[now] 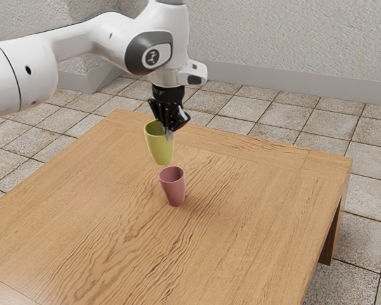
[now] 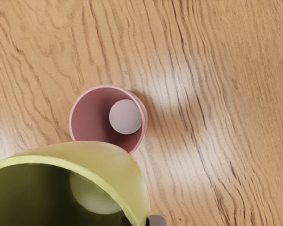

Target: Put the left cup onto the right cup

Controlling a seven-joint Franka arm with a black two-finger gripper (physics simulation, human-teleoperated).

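The table [image 1: 254, 210] is pale wood with a strong wavy grain and square edges. It stands on a floor [image 1: 305, 117] of grey-beige stone tiles, before a rough plastered wall [image 1: 292, 32]. The pink cup [image 1: 173, 185] is smooth, tapered and matte, and stands upright near the table's middle. The black gripper [image 1: 169, 130] pinches the rim of the green cup [image 1: 159, 145], one finger inside and one outside. This cup has the same tapered shape and hangs upright, clear of the table. It is above the pink cup, a little toward the far edge.

In the wrist view, the green cup [image 2: 108, 165] overlaps the pink cup's [image 2: 92, 117] rim.
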